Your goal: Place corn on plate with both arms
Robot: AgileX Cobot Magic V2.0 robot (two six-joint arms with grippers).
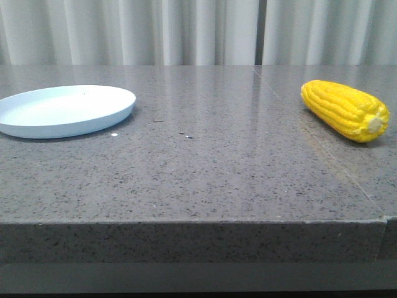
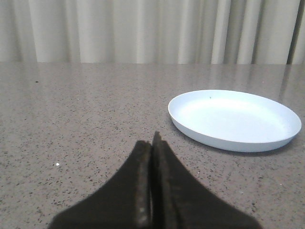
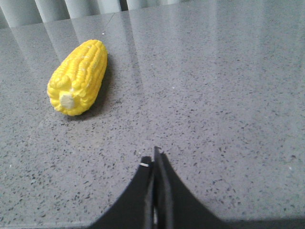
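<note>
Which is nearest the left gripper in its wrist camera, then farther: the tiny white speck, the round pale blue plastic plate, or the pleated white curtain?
1. Tiny white speck, on the grey tabletop beside the left gripper.
2. Round pale blue plastic plate, farther out, opposite side.
3. Pleated white curtain, behind the table.

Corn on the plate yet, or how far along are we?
Nothing is done yet: the corn lies on the table at the right, far from the plate, which holds nothing. Nothing is in hand: the left pincer and the right pincer are both shut and grip nothing. Still left: grasp, carry, place.
</note>
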